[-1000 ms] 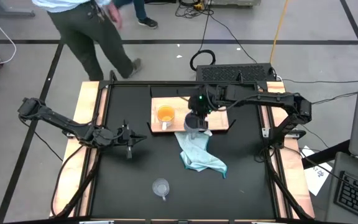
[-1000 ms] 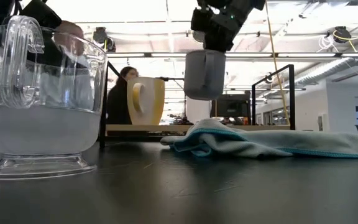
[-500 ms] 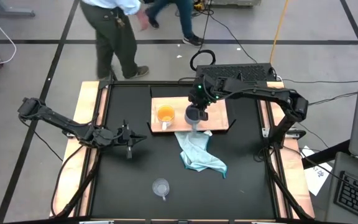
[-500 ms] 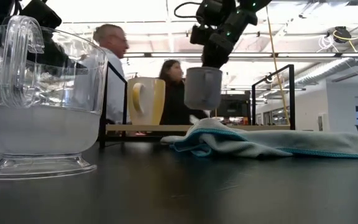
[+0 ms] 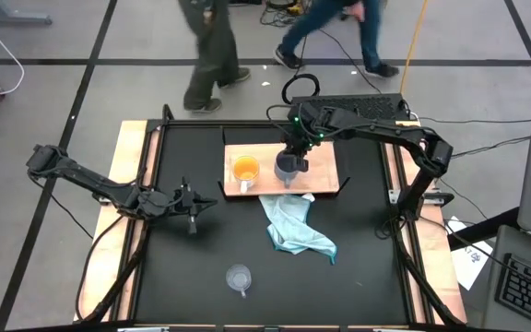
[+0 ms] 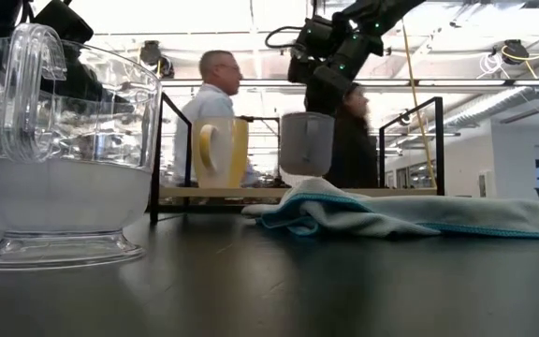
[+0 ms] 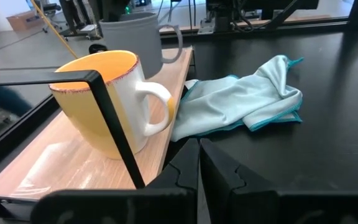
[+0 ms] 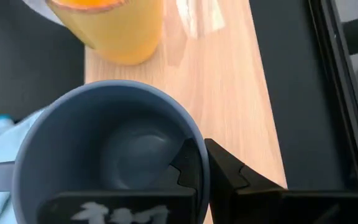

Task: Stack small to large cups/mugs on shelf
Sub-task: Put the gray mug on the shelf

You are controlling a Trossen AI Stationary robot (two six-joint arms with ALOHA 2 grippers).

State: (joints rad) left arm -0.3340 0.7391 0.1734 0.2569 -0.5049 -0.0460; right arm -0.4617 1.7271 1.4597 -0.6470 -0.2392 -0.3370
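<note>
Grey-blue mug (image 5: pixel 287 167) is carried from above cloth (image 5: pixel 295 226) to over shelf (image 5: pixel 325 169) and lowered; rim is pinched by right gripper (image 8: pixel 194 163); contact with board cannot be told; orange mug (image 5: pixel 244 170) is placed on shelf; glass cup (image 5: pixel 239 278) is left on table, well apart; left gripper (image 5: pixel 190 200) is parked near left edge, fingers pressed together, empty.

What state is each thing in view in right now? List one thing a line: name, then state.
Orange mug: upright on the shelf, empty.
Grey mug: upright, gripped by the rim over the shelf.
Glass cup: upright on the table, untouched.
Cloth: crumpled beside the shelf.
Right gripper: shut on the grey mug.
Left gripper: shut, empty.
</note>
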